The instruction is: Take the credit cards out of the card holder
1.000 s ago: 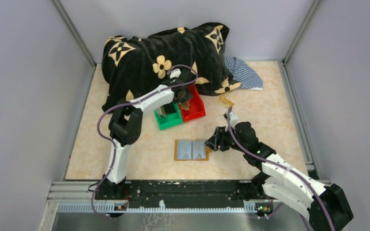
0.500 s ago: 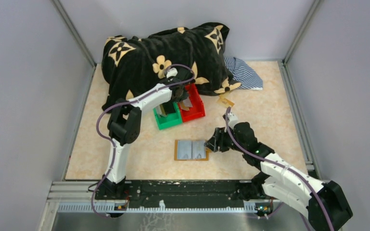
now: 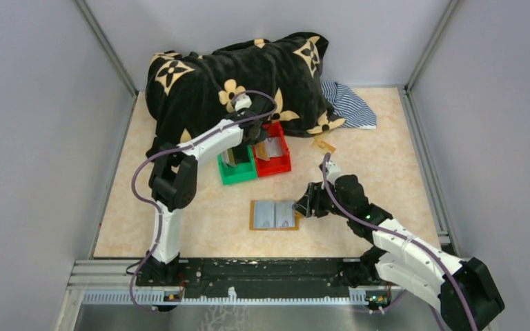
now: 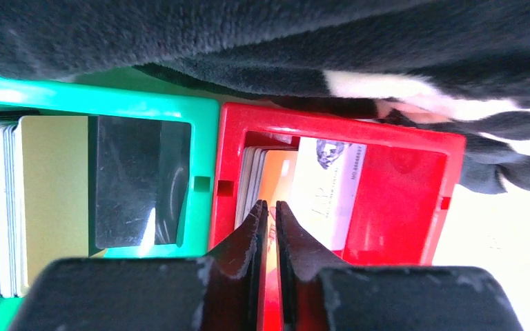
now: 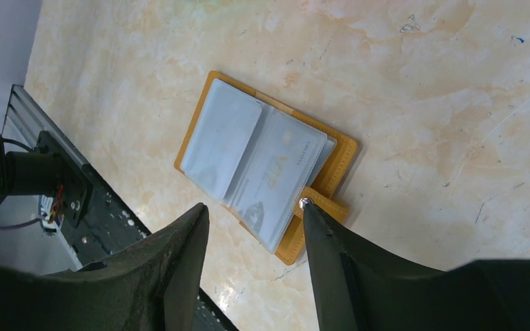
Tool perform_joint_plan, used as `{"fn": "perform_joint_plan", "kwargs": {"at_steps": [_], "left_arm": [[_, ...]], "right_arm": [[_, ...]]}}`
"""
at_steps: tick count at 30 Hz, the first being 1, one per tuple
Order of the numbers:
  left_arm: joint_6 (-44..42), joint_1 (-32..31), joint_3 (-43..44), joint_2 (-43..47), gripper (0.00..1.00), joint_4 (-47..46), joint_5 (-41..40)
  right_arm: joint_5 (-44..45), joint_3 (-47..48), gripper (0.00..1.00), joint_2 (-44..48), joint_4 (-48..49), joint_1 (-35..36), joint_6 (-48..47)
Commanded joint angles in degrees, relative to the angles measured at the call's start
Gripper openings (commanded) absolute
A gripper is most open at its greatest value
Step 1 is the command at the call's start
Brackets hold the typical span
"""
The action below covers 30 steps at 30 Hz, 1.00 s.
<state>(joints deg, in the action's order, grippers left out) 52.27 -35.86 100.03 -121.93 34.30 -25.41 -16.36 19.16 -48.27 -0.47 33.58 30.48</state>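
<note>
Top view looks steeply down from above and behind the arm bases, taking in the whole table [image 3: 386,172]; left wrist view sits close over the red bin [image 4: 345,134] and green bin [image 4: 110,102], sighting along the left pincer [image 4: 271,207]; right wrist view looks down on the card holder [image 5: 262,155], which the top view shares.

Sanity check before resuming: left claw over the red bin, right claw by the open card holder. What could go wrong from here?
1. Left claw is barely parted right above the cards standing in the red bin; lifting off, a finger could snag one and drag it out.
2. Right claw hangs open at the edge of the card holder, where a VIP card sits in a clear sleeve; a pinch may grab the sleeve and lift the whole holder.
</note>
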Motion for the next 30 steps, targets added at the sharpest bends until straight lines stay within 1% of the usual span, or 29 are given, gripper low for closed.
{"fn": "perform_joint_plan", "kwargs": {"at_steps": [1, 7, 8, 10, 12, 15, 16, 17, 19, 21, 23, 26, 28, 30], "left_arm": [[1.9, -0.3, -0.4, 5.3, 0.14, 1.6, -2.3], [-7.5, -4.6, -3.9, 13.2, 0.17, -10.8, -1.3], [-9.2, -5.4, -5.2, 14.9, 0.17, -13.0, -1.1], [-13.4, -6.7, -9.8, 19.0, 0.19, -18.2, 2.4], [-15.7, -6.9, -18.6, 24.4, 0.22, -25.4, 10.0], [-15.7, -6.9, -37.7, 33.4, 0.28, -40.6, 21.2], [-15.4, -6.9, -43.8, 35.8, 0.29, -45.1, 23.9], [-14.9, -7.1, -48.7, 37.4, 0.29, -47.5, 25.4], [-14.7, -8.2, -55.3, 39.1, 0.28, -48.2, 26.9], [-16.1, -11.7, -60.7, 40.8, 0.27, -49.1, 25.3], [-16.3, -15.6, -63.4, 41.5, 0.26, -49.1, 21.6], [-13.5, -17.2, -66.4, 41.0, 0.22, -47.2, 18.8], [-12.4, -17.3, -68.6, 40.8, 0.20, -47.3, 18.3], [-13.0, -17.2, -70.0, 40.4, 0.20, -47.7, 18.0]], "right_arm": [[-0.3, 0.7, 0.54, 0.0, 2.5, -0.4, -1.2], [-0.2, 1.4, 0.54, -1.0, 2.0, -0.4, -1.2], [-0.3, 1.5, 0.54, -1.2, 2.1, -0.4, -1.3], [-0.4, 1.5, 0.54, -1.2, 2.2, -0.4, -1.8], [-0.7, 1.3, 0.54, -0.8, 2.2, -0.4, -2.7], [0.2, 1.0, 0.55, -0.2, 1.7, -0.3, -3.8], [0.7, 1.3, 0.55, -0.3, 1.2, -0.4, -4.2], [1.6, 1.6, 0.55, -0.5, 0.7, -0.4, -4.5], [3.9, 2.8, 0.55, -1.4, -0.7, -0.2, -4.6], [4.1, 3.7, 0.51, -3.0, -1.3, -0.1, -4.3], [2.4, 3.6, 0.46, -4.5, -0.1, 0.1, -3.4], [1.4, 3.3, 0.40, -7.0, 2.9, 1.5, -1.5], [3.7, 4.2, 0.39, -8.9, 3.4, 4.8, -0.7], [7.5, 5.7, 0.38, -11.3, 3.3, 8.3, 0.7]]}}
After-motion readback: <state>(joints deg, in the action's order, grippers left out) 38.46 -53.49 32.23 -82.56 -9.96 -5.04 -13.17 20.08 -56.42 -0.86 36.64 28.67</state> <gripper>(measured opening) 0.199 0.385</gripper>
